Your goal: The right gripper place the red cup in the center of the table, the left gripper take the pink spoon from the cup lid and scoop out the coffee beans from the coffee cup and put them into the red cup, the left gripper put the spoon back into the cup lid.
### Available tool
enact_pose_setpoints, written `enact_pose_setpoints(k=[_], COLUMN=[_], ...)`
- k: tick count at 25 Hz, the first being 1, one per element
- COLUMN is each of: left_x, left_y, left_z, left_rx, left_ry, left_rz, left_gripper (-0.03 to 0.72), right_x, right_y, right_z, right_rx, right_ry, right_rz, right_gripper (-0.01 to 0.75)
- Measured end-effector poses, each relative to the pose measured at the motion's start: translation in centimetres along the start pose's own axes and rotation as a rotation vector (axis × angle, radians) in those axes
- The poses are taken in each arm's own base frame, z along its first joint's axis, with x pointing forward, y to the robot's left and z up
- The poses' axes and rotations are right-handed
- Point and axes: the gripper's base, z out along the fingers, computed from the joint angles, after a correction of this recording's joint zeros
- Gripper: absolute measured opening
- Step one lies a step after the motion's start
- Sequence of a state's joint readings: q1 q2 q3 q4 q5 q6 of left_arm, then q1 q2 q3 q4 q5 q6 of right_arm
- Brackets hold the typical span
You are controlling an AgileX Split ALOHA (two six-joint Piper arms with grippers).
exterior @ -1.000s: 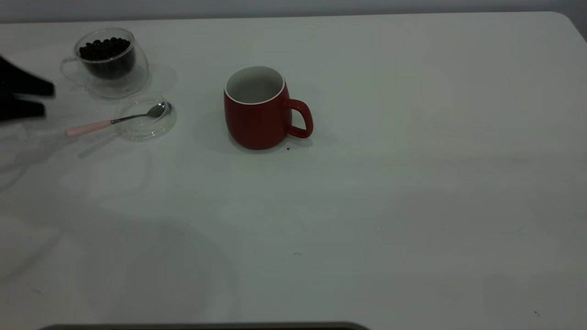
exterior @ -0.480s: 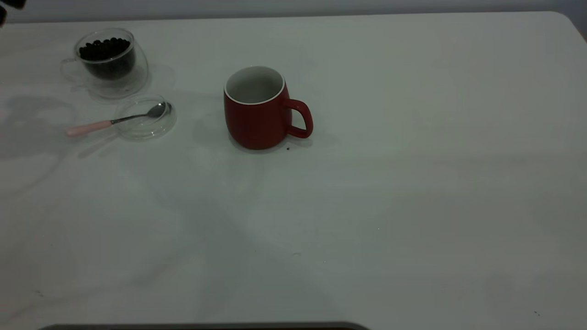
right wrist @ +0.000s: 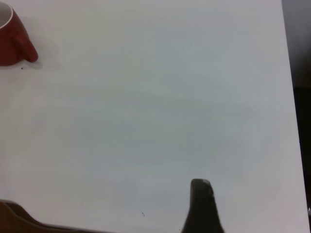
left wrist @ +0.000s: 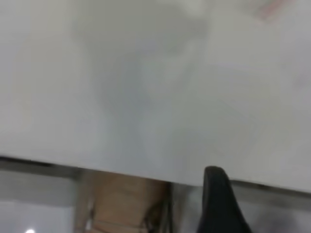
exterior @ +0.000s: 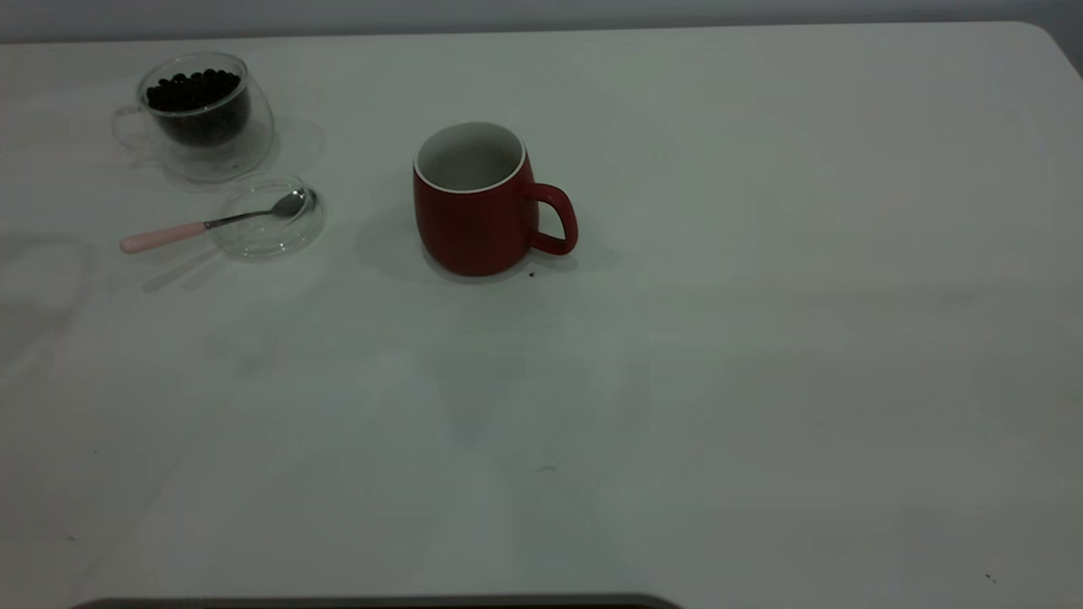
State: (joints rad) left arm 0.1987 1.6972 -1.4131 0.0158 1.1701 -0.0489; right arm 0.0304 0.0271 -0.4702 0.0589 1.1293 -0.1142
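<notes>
The red cup (exterior: pixel 478 207) stands upright near the middle of the table (exterior: pixel 761 338), handle to the right, white inside; it also shows in the right wrist view (right wrist: pixel 12 39). The pink spoon (exterior: pixel 207 224) lies with its bowl in the cup lid (exterior: pixel 269 222) and its handle out to the left. The coffee cup (exterior: pixel 206 114) behind the lid holds the coffee beans (exterior: pixel 193 89). Neither gripper is in the exterior view. A dark part of my left gripper (left wrist: pixel 216 199) hangs over the table's edge. A dark part of my right gripper (right wrist: pixel 201 206) is above bare table, far from the red cup.
The table's rounded corner (exterior: pixel 1045 38) is at the back right. A tiny dark speck (exterior: pixel 531 274) lies by the red cup's base. A dark edge (exterior: pixel 381 602) runs along the front. A brown object (left wrist: pixel 121 204) shows below the table's edge.
My left gripper was at the exterior view's left edge beside the spoon handle, rose to the top left corner, and has left the view. Cups, lid and spoon have not moved.
</notes>
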Motion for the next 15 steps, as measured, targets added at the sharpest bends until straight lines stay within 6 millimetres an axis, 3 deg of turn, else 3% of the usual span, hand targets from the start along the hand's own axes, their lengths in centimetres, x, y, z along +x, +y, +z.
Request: enact_pose_setpoints(k=[4, 7, 15], left_x=[1.1, 2.9, 11.9], left_y=[0.4, 0.2, -0.6], left_z=[-2.3, -3.3, -3.2], left_rx=[-0.028, 0.004, 0.135], left_ry=[-0.069, -0.088, -0.069], left_rz=[-0.069, -0.050, -0.014], left_gripper=[0.505, 0.505, 0.505], right_x=[0.0, 0.0, 0.0], right_y=[0.0, 0.0, 0.0], right_z=[0.0, 0.0, 0.0], right_rx=[0.000, 0.000, 0.000], right_ry=[0.000, 0.000, 0.000], right_rz=[0.000, 0.000, 0.000], right_gripper=[0.591, 0.591, 0.591])
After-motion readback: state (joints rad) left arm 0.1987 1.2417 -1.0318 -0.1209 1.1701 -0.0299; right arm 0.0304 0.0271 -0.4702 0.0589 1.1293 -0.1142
